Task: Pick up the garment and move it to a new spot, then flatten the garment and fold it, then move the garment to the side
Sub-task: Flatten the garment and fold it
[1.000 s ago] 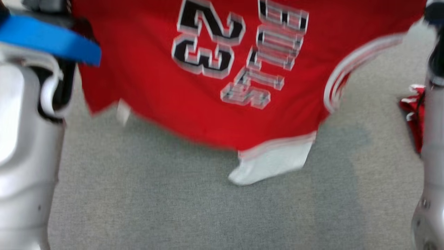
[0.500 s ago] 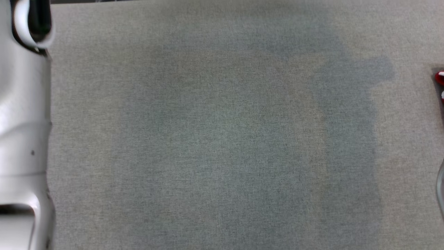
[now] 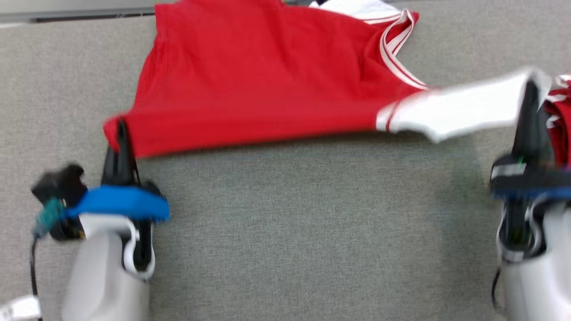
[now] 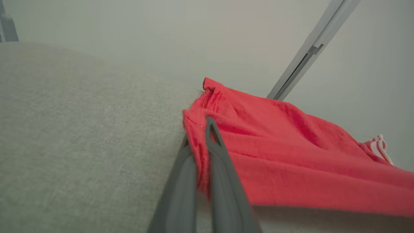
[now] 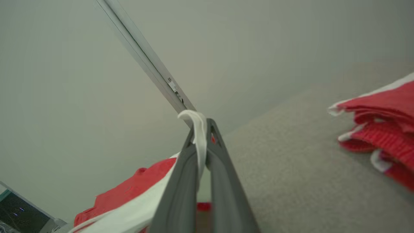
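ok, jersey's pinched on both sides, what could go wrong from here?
The right gripper pinches only the end of the white sleeve; a pull could slip it out.
The red pile sits right beside that gripper and could snag.
The jersey reaches the back edge of the table and might slide off.

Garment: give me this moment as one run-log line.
left gripper: shut on red corner | right gripper: shut on white sleeve | garment: stretched between them over grey table
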Motion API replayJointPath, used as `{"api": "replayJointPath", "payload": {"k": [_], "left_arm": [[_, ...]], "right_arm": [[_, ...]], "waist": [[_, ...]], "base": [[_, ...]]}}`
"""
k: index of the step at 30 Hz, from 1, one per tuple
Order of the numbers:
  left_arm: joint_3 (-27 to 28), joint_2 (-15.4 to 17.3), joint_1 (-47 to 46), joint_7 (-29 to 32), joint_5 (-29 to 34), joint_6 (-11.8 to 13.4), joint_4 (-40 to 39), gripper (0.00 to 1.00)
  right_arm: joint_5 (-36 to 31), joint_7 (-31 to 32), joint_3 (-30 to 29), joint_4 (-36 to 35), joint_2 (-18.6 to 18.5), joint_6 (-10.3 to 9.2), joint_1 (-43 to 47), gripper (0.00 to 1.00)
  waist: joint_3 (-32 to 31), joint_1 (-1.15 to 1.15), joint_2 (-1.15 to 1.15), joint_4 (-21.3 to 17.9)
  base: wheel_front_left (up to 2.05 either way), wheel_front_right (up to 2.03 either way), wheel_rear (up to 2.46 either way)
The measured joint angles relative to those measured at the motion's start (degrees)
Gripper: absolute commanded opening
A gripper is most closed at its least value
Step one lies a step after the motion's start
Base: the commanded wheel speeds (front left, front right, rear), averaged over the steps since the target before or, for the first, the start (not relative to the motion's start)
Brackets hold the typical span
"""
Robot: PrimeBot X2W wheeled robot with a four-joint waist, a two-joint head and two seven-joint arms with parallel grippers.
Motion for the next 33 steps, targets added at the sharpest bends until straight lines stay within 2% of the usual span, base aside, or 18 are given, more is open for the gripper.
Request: {"api": "replayJointPath", "payload": {"k": [5,13,21,28,33], "left_arm": [[1.8,-1.2,9.5,0.0,0.0,-0.2,-2.1,0.0],[-3.7,-1.3,21.8,0.0,-2.8,-0.2,-4.4,0.0],[-4.5,-1.4,31.4,0.0,-4.1,-0.2,-5.3,0.0],[-4.7,-1.5,34.7,0.0,-4.6,-0.2,-7.4,0.0],[-5.5,-1.3,33.4,0.0,-5.9,-0.1,-8.4,0.0]], "right_arm": [[1.0,0.0,-1.5,-0.4,1.9,0.02,11.6,0.0],[1.3,0.0,-2.8,0.7,2.9,0.01,23.4,0.0],[1.8,0.0,-2.5,0.7,3.2,0.01,33.1,0.0],[3.5,0.0,-2.7,-0.3,3.2,0.02,35.9,0.0],[6.5,0.0,-0.7,-0.9,3.1,-0.01,32.8,0.0]], "waist": [[-3.3,0.0,0.0,-0.2],[-10.9,-0.01,0.0,0.4],[-17.2,-0.01,0.0,0.8],[-18.7,-0.01,0.0,1.2],[-18.0,0.0,0.0,1.5]], "base": [[0.0,0.0,0.0],[0.0,0.0,0.0],[0.0,0.0,0.0],[0.0,0.0,0.0],[0.0,0.0,0.0]]}}
